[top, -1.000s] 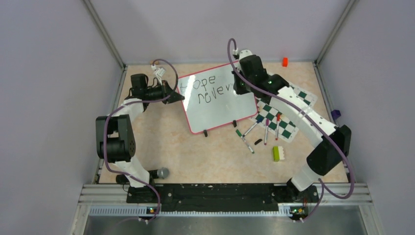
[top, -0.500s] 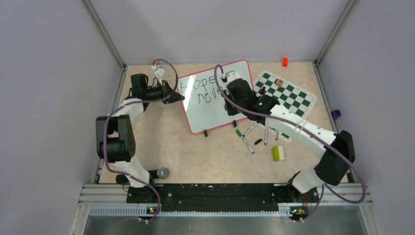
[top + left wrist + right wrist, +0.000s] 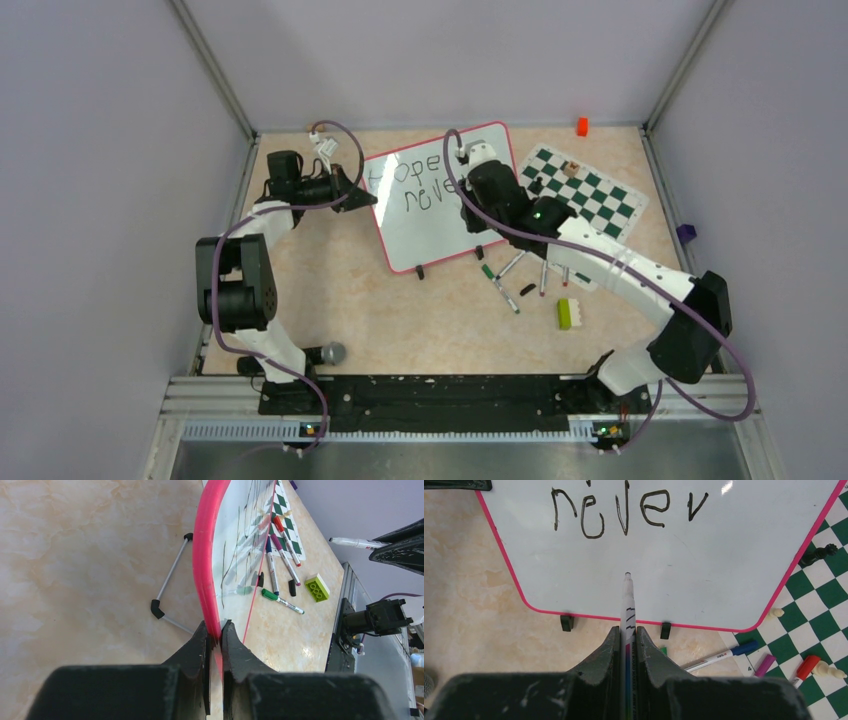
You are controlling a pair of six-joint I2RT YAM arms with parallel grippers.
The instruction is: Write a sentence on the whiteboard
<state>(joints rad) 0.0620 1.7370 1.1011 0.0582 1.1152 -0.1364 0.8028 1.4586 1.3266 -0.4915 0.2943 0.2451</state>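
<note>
Roughly two thirds done, as I judge it: the sentence [image 3: 425,198] runs to two lines so far, "Hope" above and "never" beneath, both in dark marker on the upper part of the board [image 3: 435,240]. The lower part of the white face is bare, so a third line is left to write.

The board sits toward the far middle of the table [image 3: 400,320], tilted up on a thin wire stand [image 3: 170,587], with the chess mat [image 3: 590,195] just to its right. The left claw [image 3: 215,632] is closed tight on the pink rim at the board's left edge, one finger on each side, which looks meant to steady it against the pen's push.

The right claw [image 3: 626,630] is clamped on a marker [image 3: 628,600], which points straight out from between the fingers. Its tip lies over blank white below the middle of "never". Whether it touches the surface I cannot tell.

Spare markers [image 3: 505,285] and a green brick [image 3: 566,313] lie on the table near the board's lower right corner, apart from both claws.

The next stroke probably calls for shifting the tip leftward to begin the last word under the "n".
</note>
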